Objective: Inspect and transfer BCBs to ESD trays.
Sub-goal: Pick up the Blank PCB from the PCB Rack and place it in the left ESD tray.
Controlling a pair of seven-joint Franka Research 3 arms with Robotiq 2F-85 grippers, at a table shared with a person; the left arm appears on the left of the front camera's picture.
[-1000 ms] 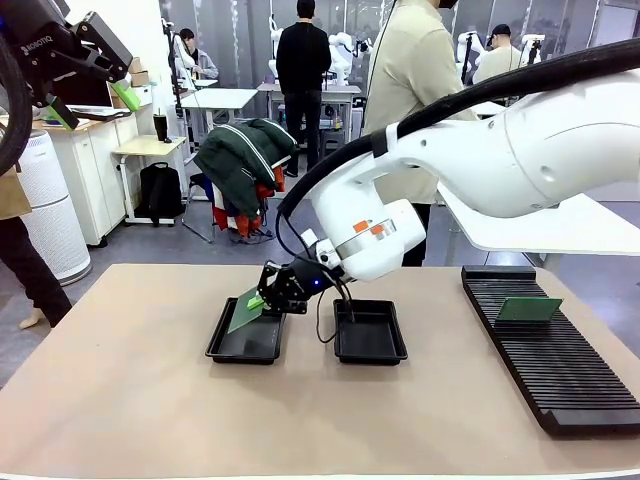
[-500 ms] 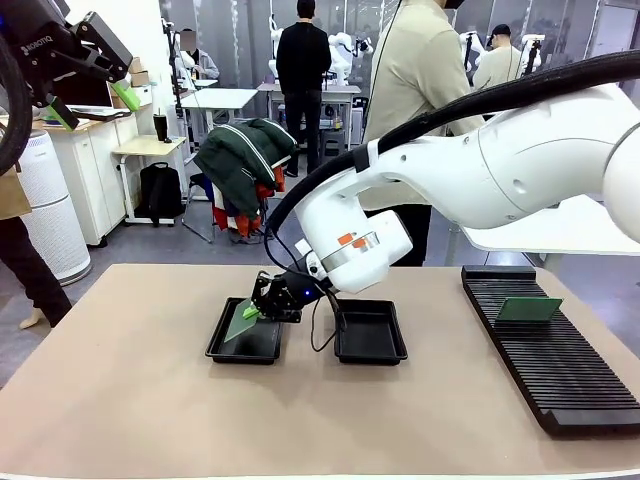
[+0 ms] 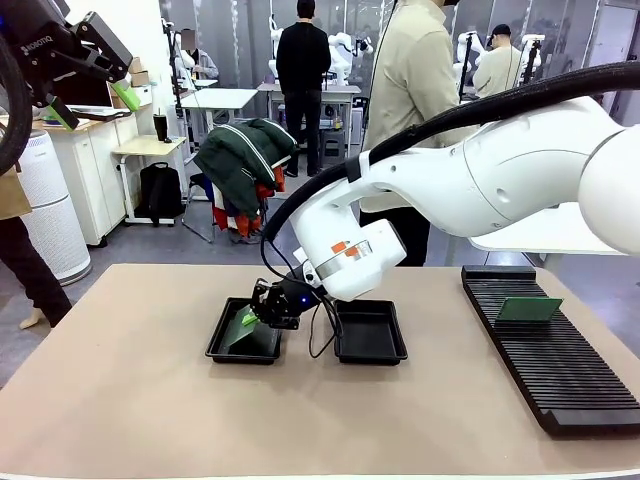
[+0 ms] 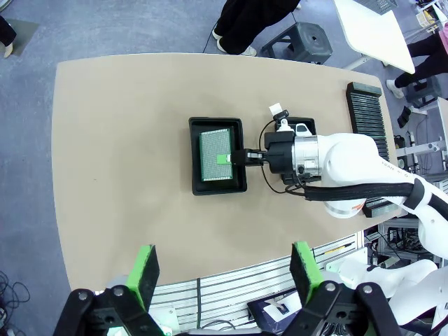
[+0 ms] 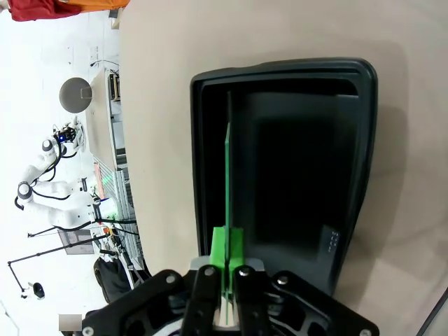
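Note:
A green BCB (image 3: 243,326) leans tilted into the left ESD tray (image 3: 226,349), its lower edge down near the tray's floor. My right gripper (image 3: 254,317) is shut on the board's upper edge. From above, the BCB (image 4: 215,155) lies over that tray (image 4: 197,184) with the right gripper (image 4: 228,157) at its side. The right wrist view has the BCB (image 5: 227,175) edge-on between the pads (image 5: 218,246), over the tray (image 5: 294,175). The second ESD tray (image 3: 370,345) holds nothing. My left gripper (image 3: 93,104) hangs high at the far left, open (image 4: 224,273).
A long black slotted rack (image 3: 560,375) lies along the table's right side with one green board (image 3: 529,308) standing in it. A person in a beige jacket (image 3: 412,80) stands behind the far edge. Bare tabletop (image 3: 130,400) spreads at the front and left.
My right gripper has moved down and slightly left with the board, bringing it from above the left tray down into it. The left arm has stayed still.

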